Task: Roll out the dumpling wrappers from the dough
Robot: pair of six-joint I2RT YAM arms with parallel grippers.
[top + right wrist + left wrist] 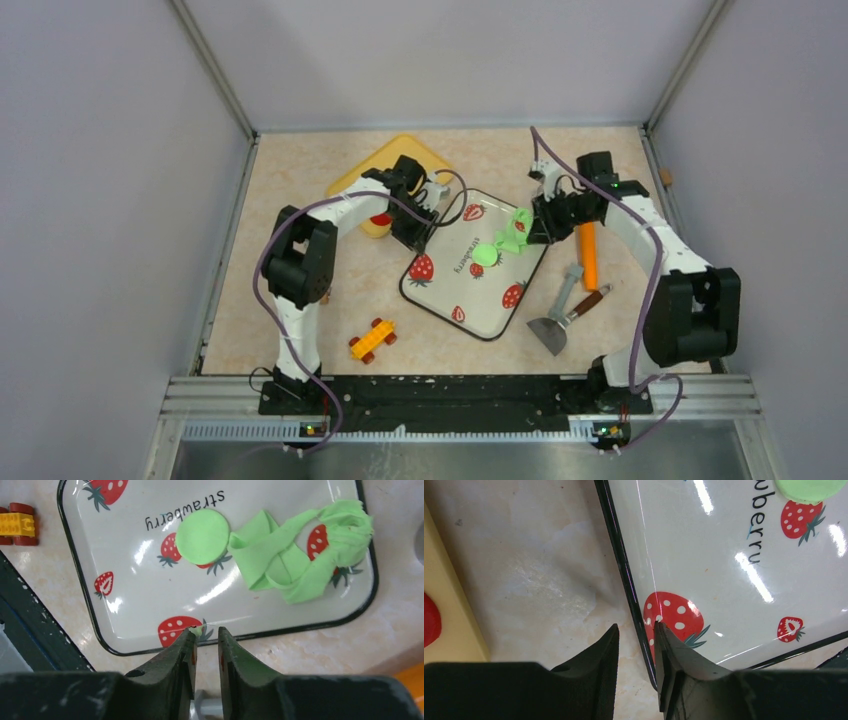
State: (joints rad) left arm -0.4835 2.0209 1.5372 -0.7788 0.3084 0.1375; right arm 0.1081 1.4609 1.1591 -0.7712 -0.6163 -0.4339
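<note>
Nearest the bases: yellow-red toy car [372, 339] on the tabletop, front-left of the tray. On the R side, a metal scraper [549, 332] lies w/ a brown-handled tool [591, 299] just beside it, both off the tray.

Strawberry tray [480, 295] sits mid-table, turned at an angle. L gripper [636, 627] is at its L edge. Jaws are narrowly apart and the tray's black rim runs through the gap. Can't tell if it's pinching the rim or just over it.

R gripper [206, 629] is at the tray's R edge, jaws a slit apart w/ nothing between them. There's a tiny green crumb on one fingertip [196, 629].

On the tray: dumpling wrapper [486, 254], a flat round green disc, lies approx centre, next to the printed word. The dough [517, 232], a ragged folded strip, is just to its R toward the tray's far-R corner. Its edge touches the wrapper.

Orange rolling pin [589, 255] lies R of the tray on the table, partly under the R arm.

Farthest: yellow board [405, 160] behind the L arm, red disc [380, 220] at its near edge, half hidden.
</note>
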